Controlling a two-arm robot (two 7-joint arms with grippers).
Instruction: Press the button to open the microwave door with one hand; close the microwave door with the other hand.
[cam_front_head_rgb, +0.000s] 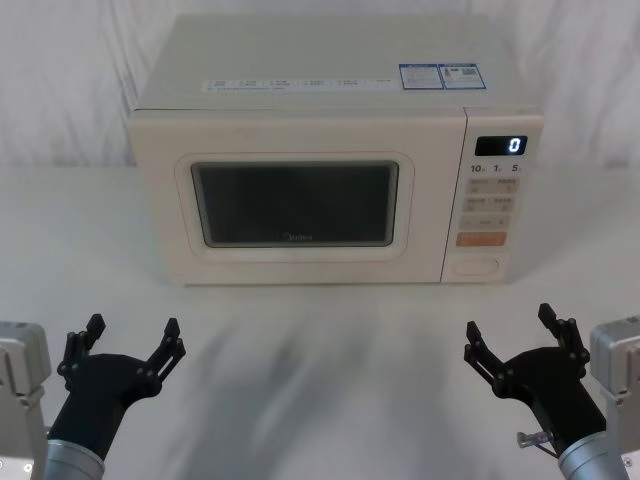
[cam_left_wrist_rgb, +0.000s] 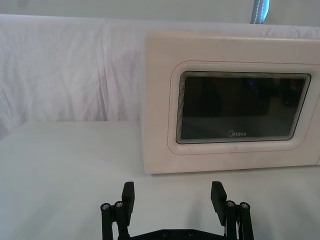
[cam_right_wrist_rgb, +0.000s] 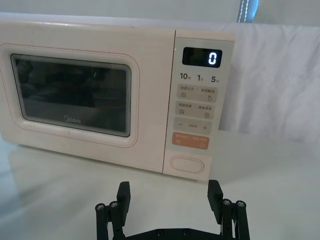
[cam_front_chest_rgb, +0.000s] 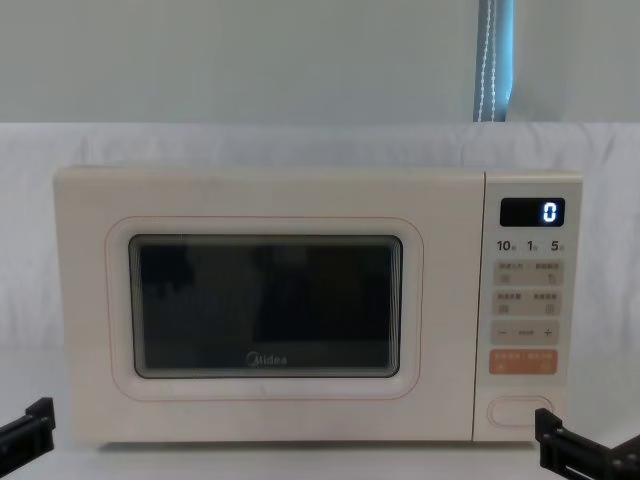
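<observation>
Cream microwave (cam_front_head_rgb: 330, 150) squarely at the middle of the white desk (cam_front_head_rgb: 320, 340), front face toward the robot, a draped white cloth behind. Microwave door (cam_front_head_rgb: 295, 205) shut flush with the body, its dark window carrying the grey "Midea" logo along the lower edge. To the door's right, the narrow control panel (cam_front_head_rgb: 492, 195), with a display (cam_front_head_rgb: 501, 145) showing a bright "0" at the top, rows of small cream keys below, then an orange key (cam_front_head_rgb: 481, 239). Lowest on the panel, the button (cam_front_head_rgb: 475, 267): wide, blank, rounded, same cream as its surround, seen also in the right wrist view (cam_right_wrist_rgb: 189, 164) and the chest view (cam_front_chest_rgb: 521, 412). Left gripper (cam_front_head_rgb: 130, 340) low over the near edge of the desk, on the left, fingers spread wide apart and holding nothing, well short of the microwave. Right gripper (cam_front_head_rgb: 520, 335) mirrored on the right, also near the desk's front edge, fingers likewise spread and empty, roughly in line with the control panel but well apart from it. From the left wrist view, the black fingers (cam_left_wrist_rgb: 128, 197) pointed toward the door's left part; from the right wrist view, the fingers (cam_right_wrist_rgb: 123, 195) aimed toward the panel and button. Both fingertips just visible at the lower corners of the chest view, below the microwave's front.
</observation>
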